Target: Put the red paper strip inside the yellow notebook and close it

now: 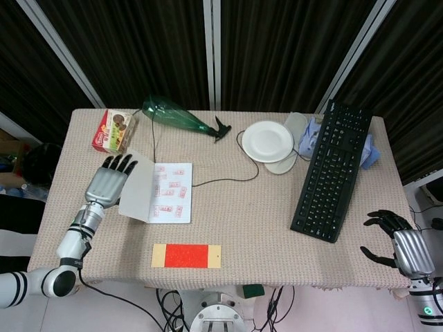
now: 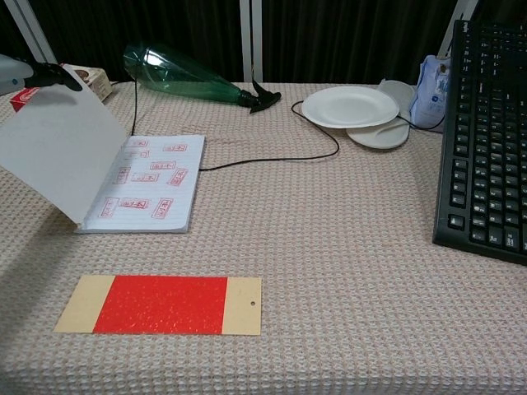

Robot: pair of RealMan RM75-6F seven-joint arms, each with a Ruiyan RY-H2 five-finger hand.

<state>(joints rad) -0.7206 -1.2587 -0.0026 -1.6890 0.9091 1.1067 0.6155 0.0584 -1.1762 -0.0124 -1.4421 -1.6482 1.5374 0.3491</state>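
The notebook (image 1: 170, 201) lies open at the table's left, its lined page (image 2: 145, 191) covered in red stamps. Its cover (image 2: 56, 158) stands tilted up to the left, showing its pale inner side. My left hand (image 1: 106, 182) grips the cover's top edge, and in the chest view only part of the hand shows at the left border. The red paper strip (image 1: 186, 255) with tan ends lies flat near the front edge, apart from the notebook; in the chest view the red paper strip (image 2: 160, 304) is in front of the notebook. My right hand (image 1: 397, 241) hovers off the table's right side, fingers apart, holding nothing.
A green plastic bottle (image 1: 174, 117) lies at the back, a snack box (image 1: 114, 131) at the back left. A black cable (image 2: 272, 156) runs from the notebook toward a white plate (image 1: 267, 141). A black keyboard (image 1: 331, 167) lies diagonally on the right, beside a blue cloth (image 1: 369, 151).
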